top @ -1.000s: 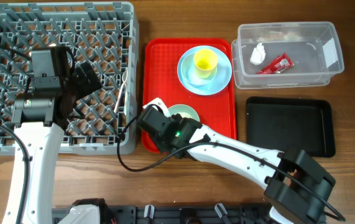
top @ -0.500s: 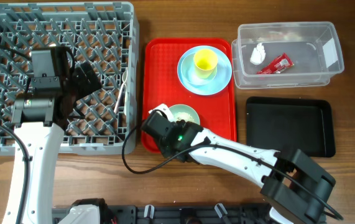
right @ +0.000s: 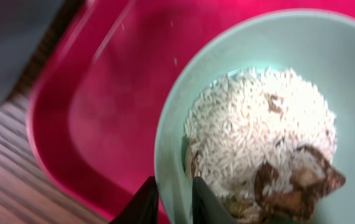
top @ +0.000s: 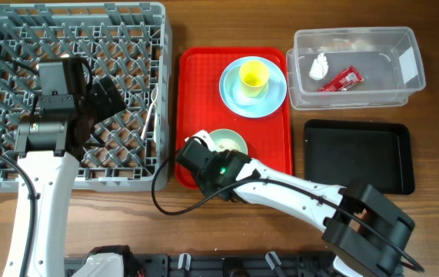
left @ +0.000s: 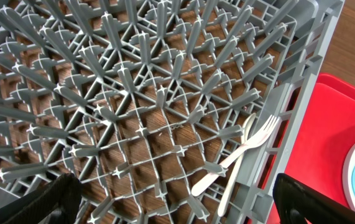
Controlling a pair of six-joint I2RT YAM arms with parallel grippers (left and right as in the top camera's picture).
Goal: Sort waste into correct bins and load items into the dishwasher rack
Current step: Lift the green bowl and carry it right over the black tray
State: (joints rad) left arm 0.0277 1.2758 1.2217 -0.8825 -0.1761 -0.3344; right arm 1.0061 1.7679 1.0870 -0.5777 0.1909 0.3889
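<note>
Shifted rightward since a second before and pinched the right pincer [right: 172, 200] onto the left rim of the mint-green bowl [top: 233, 140], rice scraps [right: 258, 124] inside, at the red tray's [top: 196, 85] near end, spread left pincer [top: 110, 94] well left of that tray.

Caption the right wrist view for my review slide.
Right fingers pinch the rim of the mint-green bowl holding rice scraps on the red tray.

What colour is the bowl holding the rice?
The bowl is mint green; right wrist view.

Overhead looks straight down; wrist cameras sit close above rack [left: 133, 93] and bowl [right: 301, 43].
</note>
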